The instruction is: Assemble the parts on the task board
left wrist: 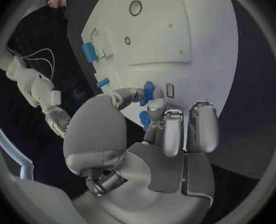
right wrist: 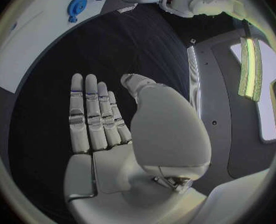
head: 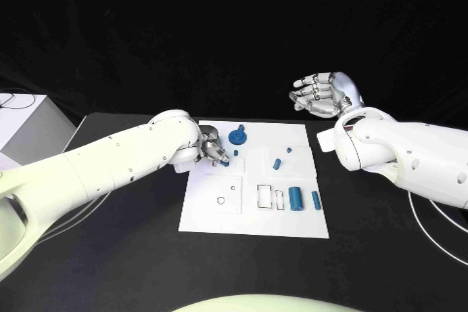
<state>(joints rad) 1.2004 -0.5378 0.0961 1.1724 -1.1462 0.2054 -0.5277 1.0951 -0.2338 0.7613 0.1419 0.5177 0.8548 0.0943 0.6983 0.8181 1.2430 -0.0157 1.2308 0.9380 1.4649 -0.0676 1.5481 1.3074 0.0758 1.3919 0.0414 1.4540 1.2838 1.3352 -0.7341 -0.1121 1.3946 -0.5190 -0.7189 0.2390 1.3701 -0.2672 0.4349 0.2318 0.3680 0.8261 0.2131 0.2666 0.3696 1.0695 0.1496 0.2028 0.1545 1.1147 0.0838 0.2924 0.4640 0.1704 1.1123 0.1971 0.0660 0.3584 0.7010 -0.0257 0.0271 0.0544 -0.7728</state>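
A small blue part (left wrist: 148,90) sits pinched at the fingertips of the left hand (head: 212,151), low over the far-left area of the white task board (head: 293,217), beside the blue gear-like part (head: 238,136) standing at the board's far edge. The grip looks shallow, at the part's end, so I judge the main risk is the piece twisting or slipping out as it is pressed toward its seat, or landing tilted and jamming; the fingers also hide the seat from above, making alignment uncertain. A second blue piece (left wrist: 144,119) shows just under the same fingers; whether it is held I cannot tell. The right hand (head: 322,93) hangs raised beyond the board's far right corner, fingers straight and together, holding nothing, well apart from the parts. Other blue parts (head: 295,198) lie on the board's right half.
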